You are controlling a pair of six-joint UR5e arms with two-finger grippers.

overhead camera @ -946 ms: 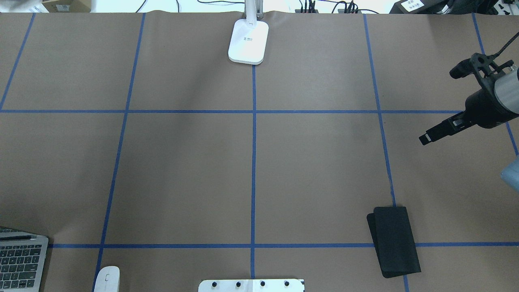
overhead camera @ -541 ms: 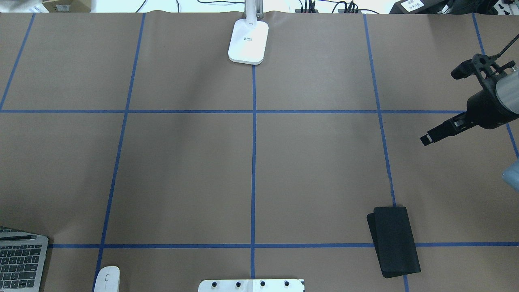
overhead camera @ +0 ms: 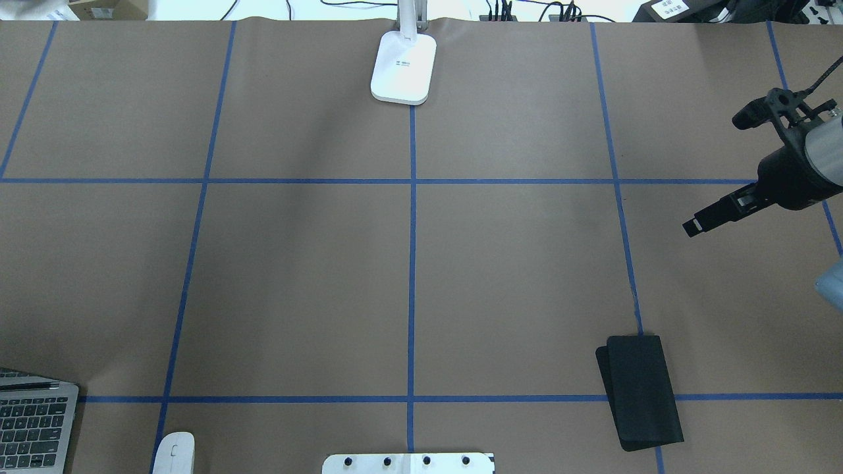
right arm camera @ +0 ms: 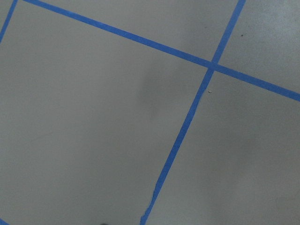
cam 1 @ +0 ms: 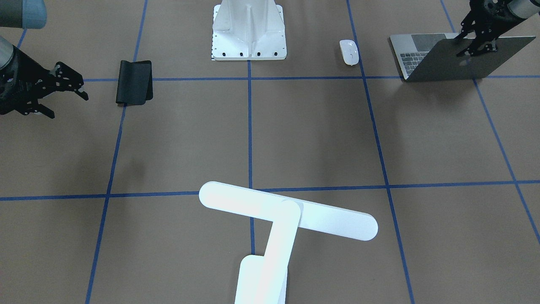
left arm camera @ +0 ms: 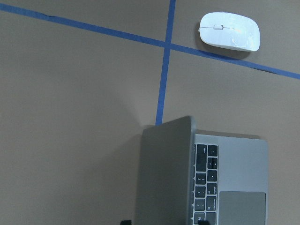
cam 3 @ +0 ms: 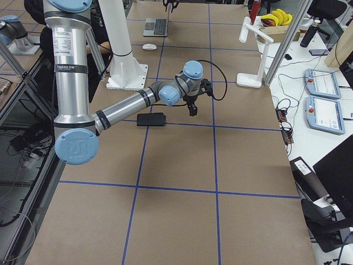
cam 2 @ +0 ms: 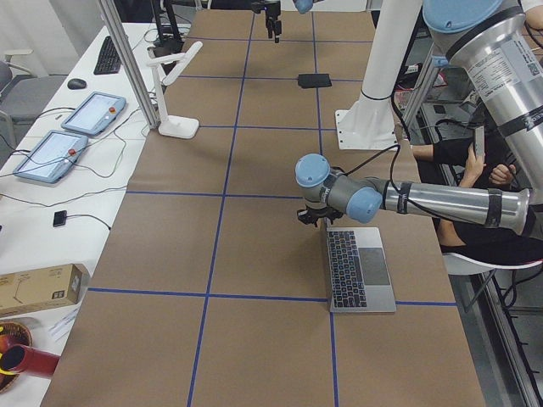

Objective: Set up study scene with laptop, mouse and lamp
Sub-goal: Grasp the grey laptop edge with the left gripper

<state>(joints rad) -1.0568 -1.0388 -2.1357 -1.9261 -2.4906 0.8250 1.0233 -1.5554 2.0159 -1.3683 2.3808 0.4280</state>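
One big brown-papered table (overhead camera: 296,263) with blue tape lines is carrying everything, and the robot's white pedestal (cam 1: 249,29) is sitting at the middle of the robot's own edge. Off in the corner on the robot's left, the laptop (cam 1: 447,59) is sitting open, with its lid tilted back and the logo facing the lamp's side. The left gripper (cam 1: 476,44) is reaching down onto the top edge of that lid with a finger on each side, closing but not yet pinching it. The lamp (cam 1: 287,211) is standing at the far edge on the middle tape line, its long flat head reaching out over the table. The right gripper (cam 1: 69,106) is hovering over bare paper on the robot's right, fingers spread wide and holding nothing. The black mat (cam 1: 135,82) is lying near it but apart, on the pedestal's side. The mouse (cam 1: 349,51) is resting between the pedestal and the laptop, touching neither.
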